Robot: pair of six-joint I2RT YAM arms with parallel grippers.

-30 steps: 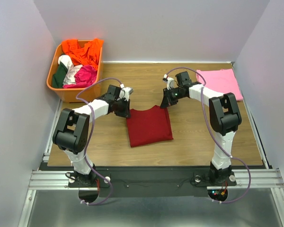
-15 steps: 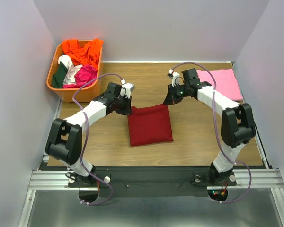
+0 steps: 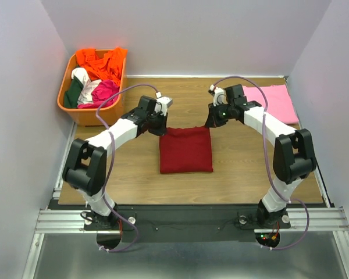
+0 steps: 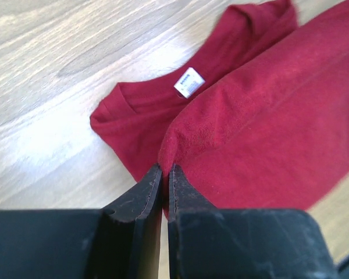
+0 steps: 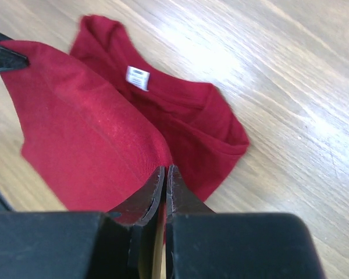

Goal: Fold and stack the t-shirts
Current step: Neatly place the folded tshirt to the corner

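The dark red t-shirt (image 3: 186,151) lies folded in the middle of the table. Its white neck label (image 4: 189,82) shows beside the collar (image 5: 180,99). My left gripper (image 3: 161,129) is shut on the shirt's far left corner, cloth pinched between its fingertips (image 4: 153,177). My right gripper (image 3: 209,124) is shut on the far right corner, cloth reaching into its fingertips (image 5: 158,177). Both hold the upper layer raised over the collar part. The pink t-shirt (image 3: 272,102) lies folded flat at the far right.
An orange basket (image 3: 67,109) heaped with orange, white, green and magenta clothes stands at the far left. Purple cables loop over both arms. Grey walls close in the wooden table on three sides.
Both grippers have carried the dark red shirt's far edge away from the arm bases, squaring it. The left arm stretched out to the right.
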